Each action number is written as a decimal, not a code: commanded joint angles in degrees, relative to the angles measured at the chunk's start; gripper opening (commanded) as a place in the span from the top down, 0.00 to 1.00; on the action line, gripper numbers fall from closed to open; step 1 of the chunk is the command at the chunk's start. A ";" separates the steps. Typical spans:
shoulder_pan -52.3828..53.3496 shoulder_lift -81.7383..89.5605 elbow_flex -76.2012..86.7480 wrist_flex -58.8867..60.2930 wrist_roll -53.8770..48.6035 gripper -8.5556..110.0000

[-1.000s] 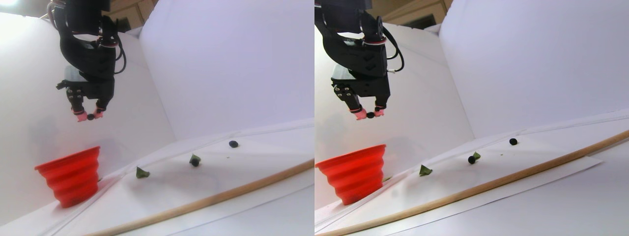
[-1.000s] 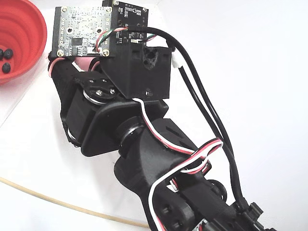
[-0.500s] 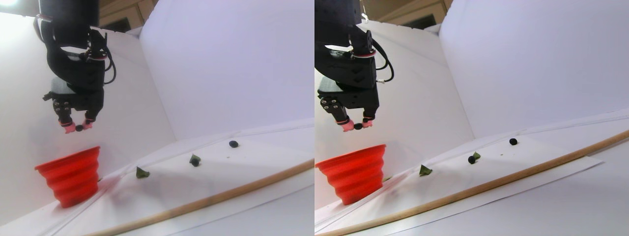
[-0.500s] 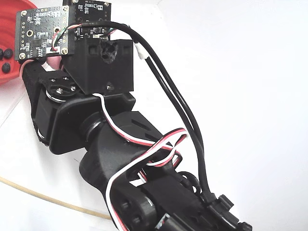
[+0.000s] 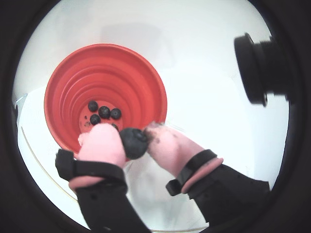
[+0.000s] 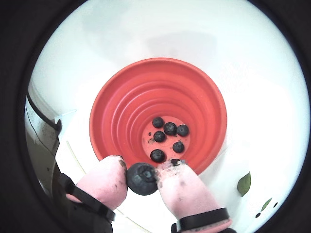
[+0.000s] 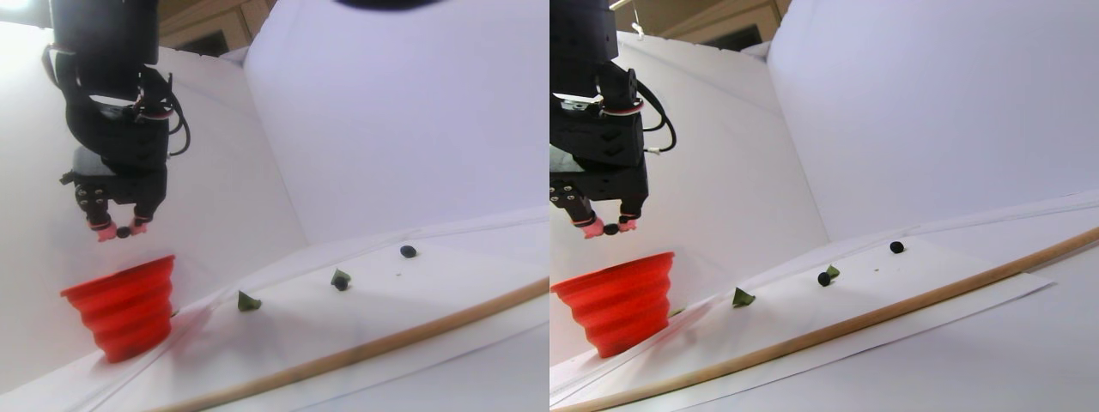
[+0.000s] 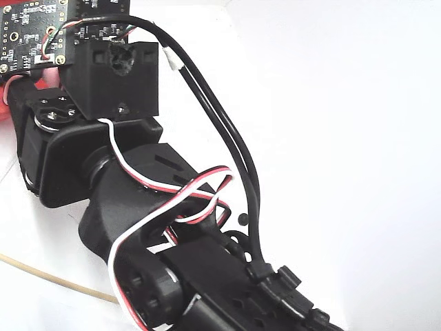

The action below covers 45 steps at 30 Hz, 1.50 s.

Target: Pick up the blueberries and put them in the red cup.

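My gripper (image 5: 131, 141) is shut on one dark blueberry (image 5: 134, 144), pinched between its pink fingertips (image 5: 102, 145). In both wrist views the held berry (image 6: 142, 178) hangs over the near rim of the red cup (image 6: 194, 97), whose ringed inside (image 5: 131, 77) holds several blueberries (image 6: 170, 128). The stereo pair view shows the gripper (image 7: 123, 232) a short way above the cup (image 7: 129, 305). One loose blueberry (image 7: 408, 251) lies far back on the table. Another (image 7: 823, 279) sits against a green leaf.
Green leaves (image 7: 248, 301) lie on the white table right of the cup. A long wooden strip (image 7: 386, 343) runs across the front. White walls stand close behind the cup. The black arm (image 8: 138, 207) fills the fixed view.
The gripper has carried the berry left and down, from beside the cup's right edge to just above its mouth. Its grip has not changed.
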 commanded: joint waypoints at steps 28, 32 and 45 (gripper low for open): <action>2.64 7.29 0.88 -5.27 -1.23 0.77; 4.39 9.49 2.99 -5.19 -1.85 0.77; 9.84 14.41 7.65 -3.52 -3.08 0.77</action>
